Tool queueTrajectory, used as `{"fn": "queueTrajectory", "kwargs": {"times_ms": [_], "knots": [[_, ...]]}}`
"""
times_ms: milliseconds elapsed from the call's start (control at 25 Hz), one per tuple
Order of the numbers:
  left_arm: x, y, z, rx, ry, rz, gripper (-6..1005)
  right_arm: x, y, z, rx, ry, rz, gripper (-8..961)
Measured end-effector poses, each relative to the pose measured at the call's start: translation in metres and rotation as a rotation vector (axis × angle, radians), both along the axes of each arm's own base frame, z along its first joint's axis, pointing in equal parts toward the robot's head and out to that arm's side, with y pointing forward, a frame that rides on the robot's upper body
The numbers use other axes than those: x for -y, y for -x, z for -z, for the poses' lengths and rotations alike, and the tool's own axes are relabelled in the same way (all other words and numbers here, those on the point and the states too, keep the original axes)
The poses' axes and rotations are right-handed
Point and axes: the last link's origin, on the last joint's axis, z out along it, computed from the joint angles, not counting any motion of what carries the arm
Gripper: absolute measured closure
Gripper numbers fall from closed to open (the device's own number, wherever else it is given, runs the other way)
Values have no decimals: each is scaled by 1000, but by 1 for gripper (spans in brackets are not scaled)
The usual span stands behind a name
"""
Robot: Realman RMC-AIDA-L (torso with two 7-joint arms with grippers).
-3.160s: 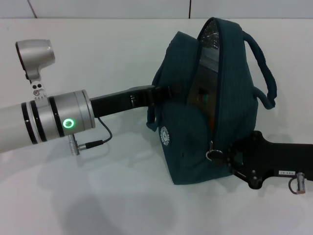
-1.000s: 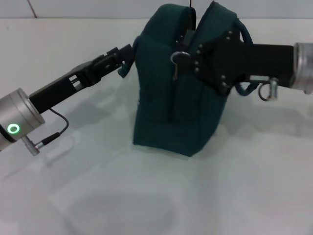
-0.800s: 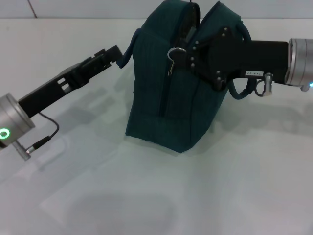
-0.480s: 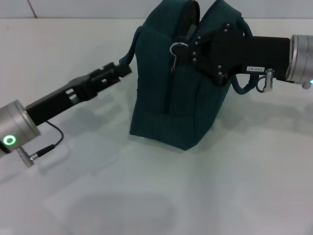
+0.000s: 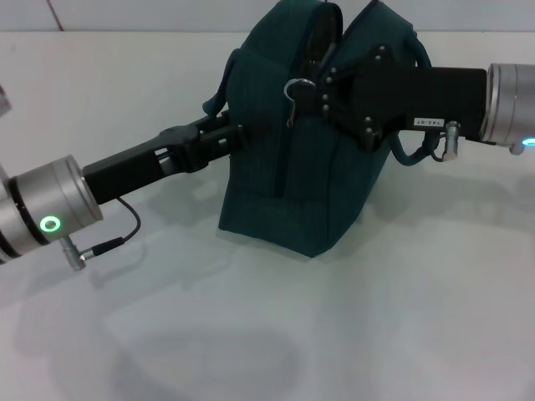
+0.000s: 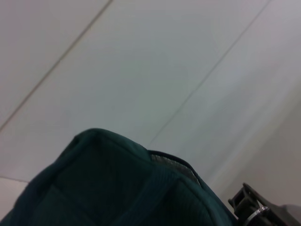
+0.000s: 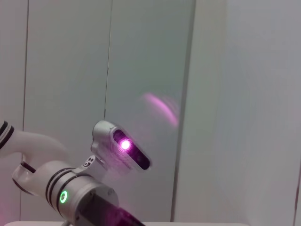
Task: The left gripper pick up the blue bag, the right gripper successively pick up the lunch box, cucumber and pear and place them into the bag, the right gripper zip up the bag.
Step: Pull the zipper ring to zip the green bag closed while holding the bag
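White tabletop holds the blue bag [image 5: 292, 175] upright, centre; right gripper [image 5: 308, 93] pinches the ring pull [image 5: 296, 88] near its top; left gripper [image 5: 236, 134] touches its left side, grip unclear.

left arm: silver cylindrical wrist section with black bands and a lit green ring, a thin black cable looping to a small metal plug, then a black angular left hand [image 5: 219, 138]. right arm: silver wrist section, black right hand [image 5: 322, 90] with visible screw heads, a white label strip, and a metal connector stub.
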Motion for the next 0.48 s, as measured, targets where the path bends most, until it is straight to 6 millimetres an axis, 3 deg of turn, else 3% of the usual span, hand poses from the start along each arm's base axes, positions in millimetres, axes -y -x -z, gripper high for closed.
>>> {"fn": "queueTrajectory", "kwargs": {"times_ms": [120,480], "knots": [[-2,-1,3,-17,6,0,110,0,0,1,-1,1,0,944],[-1,3,3,-20,-15,-11,380,1,-1,0,-1,1,3,943]]}}
